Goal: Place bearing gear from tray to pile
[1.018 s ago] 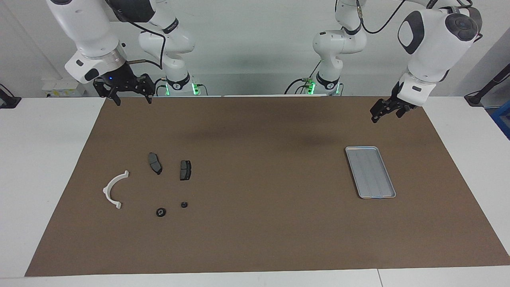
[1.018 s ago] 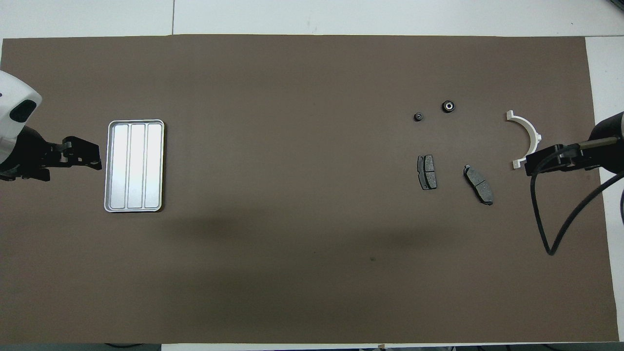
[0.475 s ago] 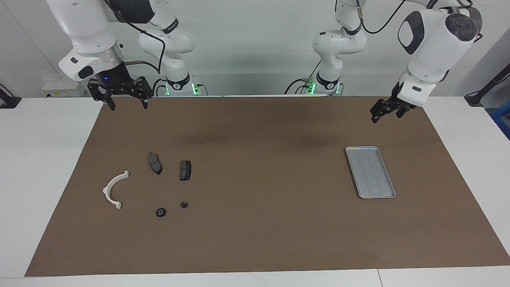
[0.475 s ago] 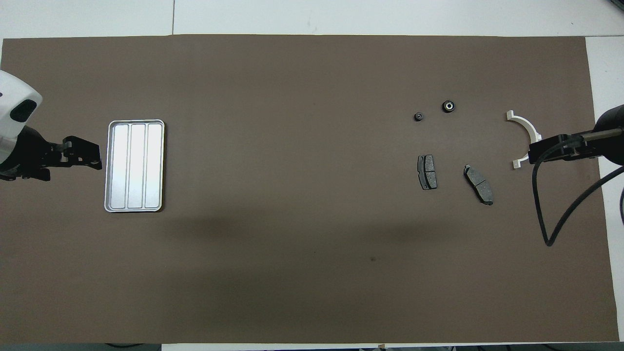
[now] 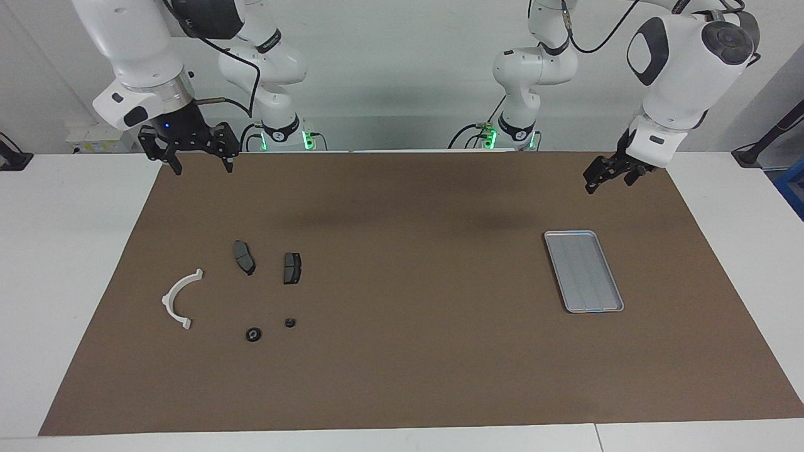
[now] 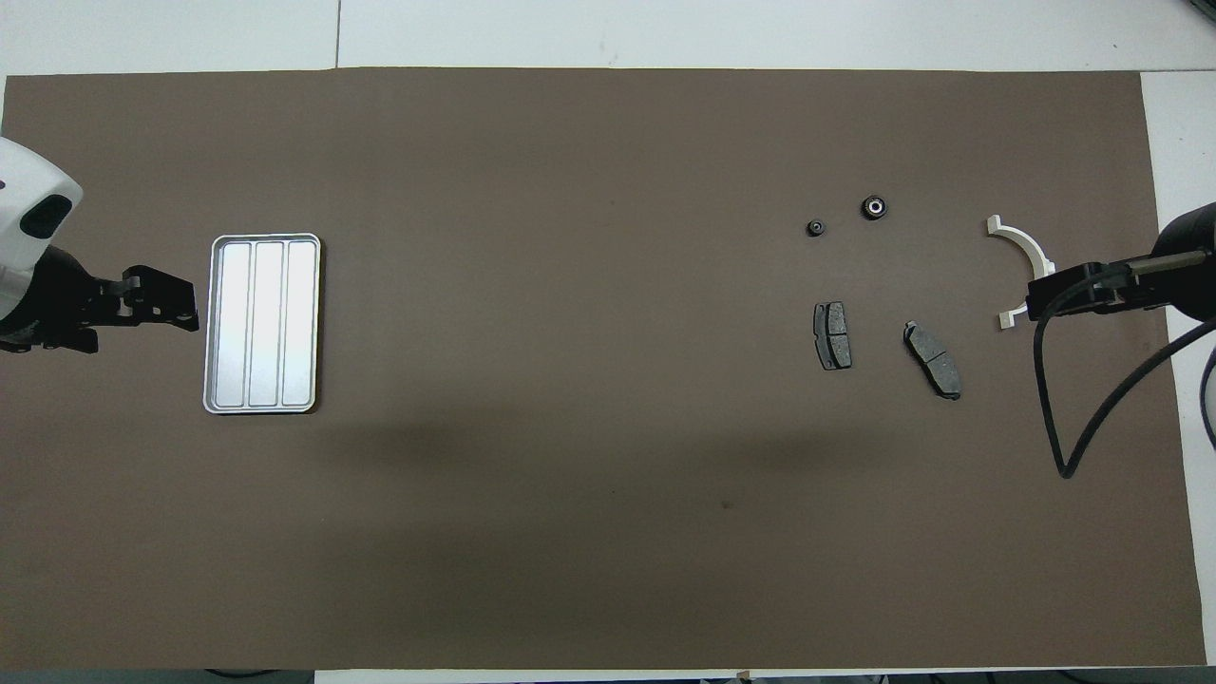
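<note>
No text, label, brand, number or sign can be read on anything in either view. There are small dark marks on the bands of the arms' joints, but they are too small to make out.
</note>
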`<action>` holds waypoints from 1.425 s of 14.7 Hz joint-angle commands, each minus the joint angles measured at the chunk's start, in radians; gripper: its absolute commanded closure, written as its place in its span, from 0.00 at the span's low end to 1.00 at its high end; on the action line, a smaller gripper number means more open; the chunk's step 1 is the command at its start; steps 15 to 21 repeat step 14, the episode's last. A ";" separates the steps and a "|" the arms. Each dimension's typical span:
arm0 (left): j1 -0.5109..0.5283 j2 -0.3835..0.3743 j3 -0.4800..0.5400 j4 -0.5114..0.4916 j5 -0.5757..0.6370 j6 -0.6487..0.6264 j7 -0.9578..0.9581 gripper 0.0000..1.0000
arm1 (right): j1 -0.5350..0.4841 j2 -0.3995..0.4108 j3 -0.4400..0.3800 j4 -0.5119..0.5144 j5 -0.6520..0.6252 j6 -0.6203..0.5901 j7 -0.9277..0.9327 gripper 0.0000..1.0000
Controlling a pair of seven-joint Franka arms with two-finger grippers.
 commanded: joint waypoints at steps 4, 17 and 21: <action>-0.007 -0.029 0.009 -0.027 -0.012 0.006 0.014 0.00 | -0.021 -0.002 0.020 -0.009 0.004 0.003 -0.017 0.00; -0.007 -0.030 0.009 -0.027 -0.012 0.006 0.014 0.00 | -0.015 -0.004 0.018 -0.009 0.009 0.001 -0.023 0.00; -0.007 -0.030 0.009 -0.027 -0.012 0.006 0.014 0.00 | -0.015 -0.004 0.018 -0.009 0.009 0.001 -0.023 0.00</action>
